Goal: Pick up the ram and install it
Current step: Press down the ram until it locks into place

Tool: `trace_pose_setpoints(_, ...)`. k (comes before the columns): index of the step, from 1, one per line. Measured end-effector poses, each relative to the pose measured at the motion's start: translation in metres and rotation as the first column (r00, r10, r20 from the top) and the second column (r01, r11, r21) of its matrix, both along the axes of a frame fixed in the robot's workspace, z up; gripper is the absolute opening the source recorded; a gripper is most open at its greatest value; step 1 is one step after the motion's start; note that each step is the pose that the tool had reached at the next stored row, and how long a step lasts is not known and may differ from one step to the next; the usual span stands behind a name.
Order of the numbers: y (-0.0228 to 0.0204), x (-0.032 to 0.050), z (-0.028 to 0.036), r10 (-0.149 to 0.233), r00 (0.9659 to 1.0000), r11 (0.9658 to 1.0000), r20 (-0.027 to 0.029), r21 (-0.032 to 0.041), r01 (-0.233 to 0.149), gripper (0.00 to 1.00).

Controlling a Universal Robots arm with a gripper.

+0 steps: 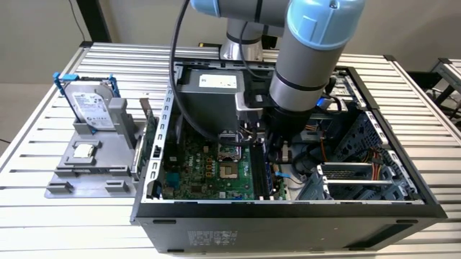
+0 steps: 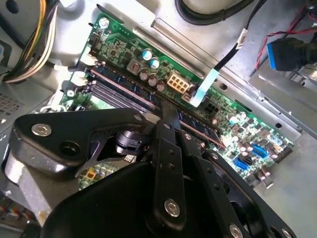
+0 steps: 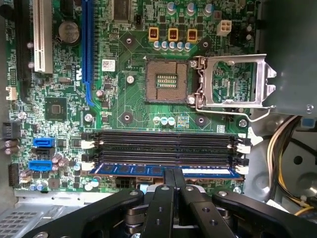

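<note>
Exterior view: the arm (image 1: 306,59) reached down into the open case (image 1: 288,210), its gripper (image 1: 277,154) low over the motherboard (image 1: 209,172), at about 3 o'clock from the CPU socket (image 1: 229,171). A hard drive (image 1: 94,110) stood in a grey holder (image 1: 86,162) on the table (image 1: 43,226), at 9 o'clock from the case.

First wrist view: the gripper (image 3: 173,173) was closed, its fingers (image 3: 166,198) pressed together on the top edge of the ram (image 3: 148,170). The ram sat in the memory slot nearest the board edge; three empty slots (image 3: 163,144) lay between it and the CPU socket (image 3: 168,82).

Second wrist view: the gripper (image 2: 168,111) met the ram (image 2: 198,126) among the slots (image 2: 114,91).
</note>
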State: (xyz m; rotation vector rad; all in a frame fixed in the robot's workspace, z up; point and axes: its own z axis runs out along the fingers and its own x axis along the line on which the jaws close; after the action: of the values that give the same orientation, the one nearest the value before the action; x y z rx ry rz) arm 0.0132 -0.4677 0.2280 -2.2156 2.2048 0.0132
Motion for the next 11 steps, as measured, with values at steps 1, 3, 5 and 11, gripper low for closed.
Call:
trace_pose_setpoints(1, 0.0000, 0.0001, -0.0018, 0.000, 1.0000, 1.0000, 0.0000, -0.0001, 0.000, 0.00)
trace_pose_setpoints(3, -0.0001, 0.0002, -0.0050, 0.000, 1.0000, 1.0000, -0.0003, -0.0010, 0.000, 0.00)
trace_pose_setpoints(5, -0.0002, 0.0002, -0.0087, 0.000, 1.0000, 1.0000, -0.0004, -0.0012, 0.000, 0.00)
trace_pose_setpoints(11, 0.0002, 0.0003, -0.0069, -0.001, 1.0000, 1.0000, 0.0002, 0.0009, 0.001, 0.00)
